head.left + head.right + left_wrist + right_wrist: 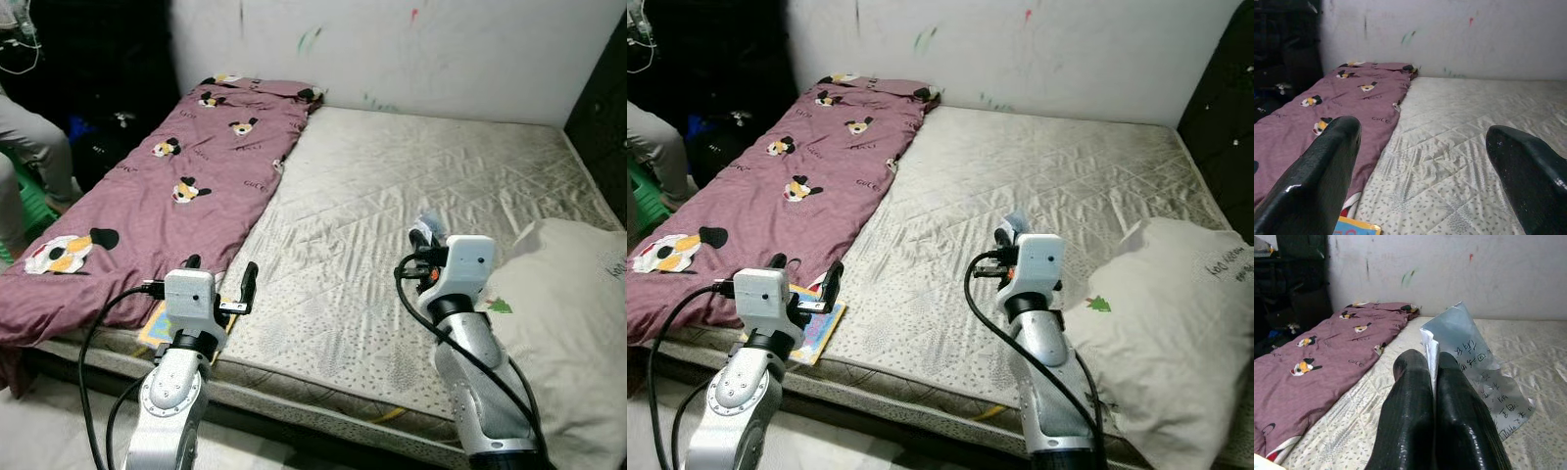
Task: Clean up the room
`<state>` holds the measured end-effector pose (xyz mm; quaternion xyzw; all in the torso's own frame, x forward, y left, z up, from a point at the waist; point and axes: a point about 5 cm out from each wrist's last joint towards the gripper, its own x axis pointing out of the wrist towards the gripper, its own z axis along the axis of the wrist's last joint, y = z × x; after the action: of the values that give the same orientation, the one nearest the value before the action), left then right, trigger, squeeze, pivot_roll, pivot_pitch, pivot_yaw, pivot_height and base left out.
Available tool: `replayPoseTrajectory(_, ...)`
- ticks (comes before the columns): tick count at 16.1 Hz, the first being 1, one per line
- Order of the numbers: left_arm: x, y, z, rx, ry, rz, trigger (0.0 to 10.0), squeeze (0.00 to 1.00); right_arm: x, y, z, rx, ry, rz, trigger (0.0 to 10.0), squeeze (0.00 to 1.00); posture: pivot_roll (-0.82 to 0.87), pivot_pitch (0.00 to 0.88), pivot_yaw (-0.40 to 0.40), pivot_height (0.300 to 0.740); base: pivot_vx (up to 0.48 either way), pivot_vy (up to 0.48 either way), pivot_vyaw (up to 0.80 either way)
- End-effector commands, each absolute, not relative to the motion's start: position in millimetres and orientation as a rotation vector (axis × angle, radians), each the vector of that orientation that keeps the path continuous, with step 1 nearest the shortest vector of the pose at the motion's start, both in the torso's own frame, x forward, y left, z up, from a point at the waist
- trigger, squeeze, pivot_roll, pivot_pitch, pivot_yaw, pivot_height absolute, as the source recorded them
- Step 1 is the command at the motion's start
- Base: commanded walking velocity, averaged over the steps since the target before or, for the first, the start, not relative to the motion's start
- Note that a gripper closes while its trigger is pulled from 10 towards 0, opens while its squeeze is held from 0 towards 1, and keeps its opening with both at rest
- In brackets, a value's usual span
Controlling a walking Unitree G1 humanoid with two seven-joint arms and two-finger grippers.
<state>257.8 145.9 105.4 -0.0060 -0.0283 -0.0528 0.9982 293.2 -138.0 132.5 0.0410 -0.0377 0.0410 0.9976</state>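
My right gripper (1432, 369) is shut on a crumpled pale-blue sheet of paper with handwriting on it, held up over the bare mattress (392, 215); from the head camera the paper (428, 229) pokes out above the right wrist. My left gripper (217, 279) stands open with nothing between its fingers (1327, 166), above the near edge of the bed. A colourful picture book (815, 328) lies flat on the mattress edge just below the left gripper, beside the maroon blanket (167, 186) with cartoon prints.
A white pillow (568, 323) lies at the right of the bed. A person's grey-trousered leg (34, 147) and a green object are at the far left. Dark furniture stands at the right and behind the bed's left head.
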Motion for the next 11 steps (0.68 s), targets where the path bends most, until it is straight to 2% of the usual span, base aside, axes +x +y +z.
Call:
replayPoseTrajectory(1, 260.0, 146.2, 104.7, -0.017, -0.049, -0.109, 10.0, 0.00, 293.8, -139.8, 132.5, 0.080, -0.071, 0.084, 10.0, 0.00, -0.01, 0.000, 0.036, 0.740, 0.000, 0.000, -0.80)
replayPoseTrajectory(4, 260.2, 145.6, 104.6, -0.017, -0.049, -0.113, 10.0, 0.00, 294.1, -139.0, 131.7, 0.082, -0.070, 0.090, 10.0, 0.00, 0.00, 0.000, 0.031, 0.740, 0.000, 0.000, -0.74)
replayPoseTrajectory(9, 256.6, 142.2, 105.2, -0.031, -0.057, -0.176, 10.0, 0.00, 296.0, -138.7, 130.4, 0.085, -0.067, 0.094, 10.0, 0.00, 0.00, 0.000, 0.030, 0.740, 0.000, 0.000, 0.00)
replayPoseTrajectory(11, 256.6, 142.1, 105.7, -0.031, -0.058, -0.181, 10.0, 0.00, 296.1, -137.6, 129.7, 0.086, -0.064, 0.096, 10.0, 0.00, 0.00, 0.000, 0.030, 0.740, 0.255, 0.000, -0.72)
